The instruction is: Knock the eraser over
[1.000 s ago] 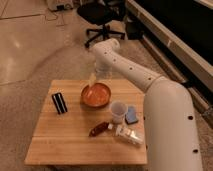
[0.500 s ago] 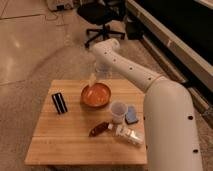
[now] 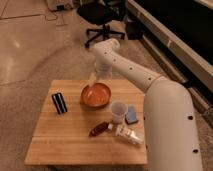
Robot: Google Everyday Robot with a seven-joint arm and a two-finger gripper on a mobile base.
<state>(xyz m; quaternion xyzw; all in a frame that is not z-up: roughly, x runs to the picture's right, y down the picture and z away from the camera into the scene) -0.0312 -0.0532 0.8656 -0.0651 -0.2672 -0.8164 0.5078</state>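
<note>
Over the round bowl hangs pincer; blocky striped eraser upright.

Wooden table carried eraser standing at left, orange bowl mid-top, cup and blue block right of centre, red oblong and white tube below them; gripper hung above bowl's upper-left rim.

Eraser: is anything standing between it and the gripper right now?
Nothing visible. The gripper hangs by the orange bowl's far rim; only bare wooden table lies between it and the upright eraser.
</note>
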